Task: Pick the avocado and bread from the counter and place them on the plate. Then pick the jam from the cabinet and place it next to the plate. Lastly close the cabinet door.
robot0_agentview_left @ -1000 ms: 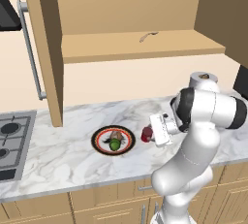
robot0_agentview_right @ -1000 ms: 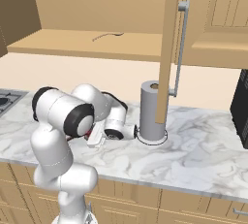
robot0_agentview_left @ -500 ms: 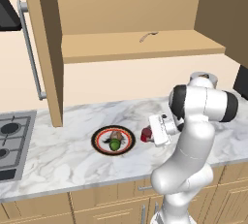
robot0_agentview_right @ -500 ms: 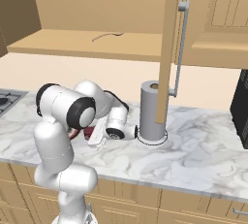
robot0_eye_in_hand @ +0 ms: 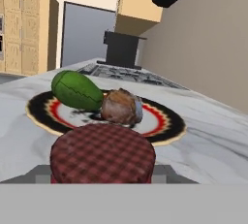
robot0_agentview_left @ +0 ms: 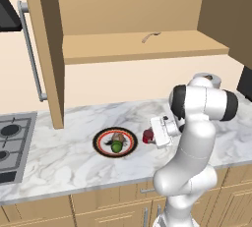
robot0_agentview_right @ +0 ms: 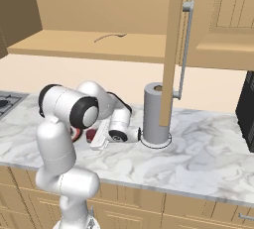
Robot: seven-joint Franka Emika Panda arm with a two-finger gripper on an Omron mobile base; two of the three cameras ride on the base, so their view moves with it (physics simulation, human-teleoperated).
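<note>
The plate (robot0_agentview_left: 100, 139) lies on the marble counter (robot0_agentview_left: 69, 159), and both the green avocado (robot0_agentview_left: 116, 147) and the brown bread (robot0_agentview_left: 118, 137) rest on it. Just right of the plate, low over the counter, my gripper (robot0_agentview_left: 151, 135) is shut on the dark red jam (robot0_agentview_left: 147, 136). From the other side the jam (robot0_agentview_right: 92, 135) peeks out beside the gripper (robot0_agentview_right: 97, 138). In the hand view the jam's checked lid (robot0_eye_in_hand: 102, 152) sits close in front, with the avocado (robot0_eye_in_hand: 76, 89), bread (robot0_eye_in_hand: 121, 105) and plate (robot0_eye_in_hand: 164, 121) beyond. The cabinet (robot0_agentview_left: 142, 46) stands open, its door (robot0_agentview_left: 47, 49) swung out.
A tall grey paper-towel roll (robot0_agentview_right: 156, 114) stands right behind my arm. The gas hob (robot0_agentview_left: 12, 142) lies at the counter's left end and a black appliance (robot0_agentview_right: 246, 109) at its right. The open door's edge (robot0_agentview_right: 173, 49) with its bar handle (robot0_agentview_right: 184, 49) hangs above the roll.
The arm's upper links have shifted slightly. The gripper stays shut on the jam at almost the same spot beside the plate.
</note>
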